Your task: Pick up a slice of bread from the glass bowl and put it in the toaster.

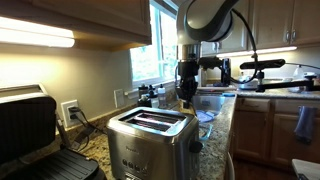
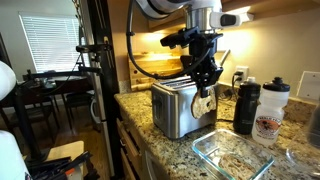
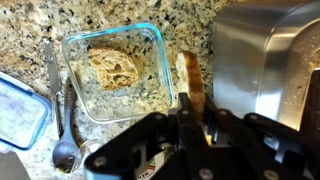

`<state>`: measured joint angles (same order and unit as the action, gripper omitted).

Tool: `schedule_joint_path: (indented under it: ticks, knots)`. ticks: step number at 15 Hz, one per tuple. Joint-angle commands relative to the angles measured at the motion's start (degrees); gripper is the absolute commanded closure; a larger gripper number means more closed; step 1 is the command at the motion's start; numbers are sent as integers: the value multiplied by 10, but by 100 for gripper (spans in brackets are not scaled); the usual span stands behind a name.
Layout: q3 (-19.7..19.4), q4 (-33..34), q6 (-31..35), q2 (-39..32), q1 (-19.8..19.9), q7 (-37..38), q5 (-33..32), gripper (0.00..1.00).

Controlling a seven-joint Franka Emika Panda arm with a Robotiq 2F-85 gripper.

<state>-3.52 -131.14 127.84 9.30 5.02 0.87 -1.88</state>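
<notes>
My gripper (image 3: 190,112) is shut on a slice of bread (image 3: 188,78), held on edge, tan with a brown crust. In both exterior views the gripper (image 2: 205,85) (image 1: 187,82) hangs beside the brushed steel toaster (image 2: 178,108) (image 1: 150,135), with the slice (image 2: 204,103) at about the height of the toaster's top. In the wrist view the toaster (image 3: 265,60) is to the right of the slice. The clear glass bowl (image 3: 110,32) lies on the granite counter to the left and holds another slice (image 3: 112,68). The bowl also shows in an exterior view (image 2: 205,150).
A metal spoon (image 3: 58,130) and a blue-rimmed lid (image 3: 15,105) lie left of the bowl. A black bottle (image 2: 246,108) and a white bottle (image 2: 270,112) stand behind the bowl. A black hinged grill (image 1: 30,135) sits beside the toaster.
</notes>
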Motion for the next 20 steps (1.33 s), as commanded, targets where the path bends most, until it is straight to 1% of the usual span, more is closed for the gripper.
schedule_joint_path:
  ticks: [1,8,20]
  knots:
    - [4,-47,23,65,-1,20,-15,92]
    - [21,-50,23,101,-3,28,-25,92]
    - [53,-37,18,117,-7,51,-41,92]
